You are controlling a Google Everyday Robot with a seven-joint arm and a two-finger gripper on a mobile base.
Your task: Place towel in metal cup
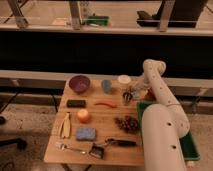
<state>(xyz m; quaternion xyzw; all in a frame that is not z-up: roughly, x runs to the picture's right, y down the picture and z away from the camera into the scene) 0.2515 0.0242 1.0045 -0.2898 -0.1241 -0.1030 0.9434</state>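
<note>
The gripper (129, 93) hangs at the table's (107, 129) two o'clock, just over the metal cup (126, 98) — its grip cannot be told. No towel shows. Descending off-centre could tip the cup — a likely miss.

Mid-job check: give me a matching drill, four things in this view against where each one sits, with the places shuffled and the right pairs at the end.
Things:
1. purple bowl
2. banana
3. blue sponge
4. gripper

Places:
A. just in front of the orange, toward the near edge
B. far right, just in front of the white round container
C. far left corner of the table
D. along the left edge, beside the orange

Pairs: 1-C, 2-D, 3-A, 4-B
</note>
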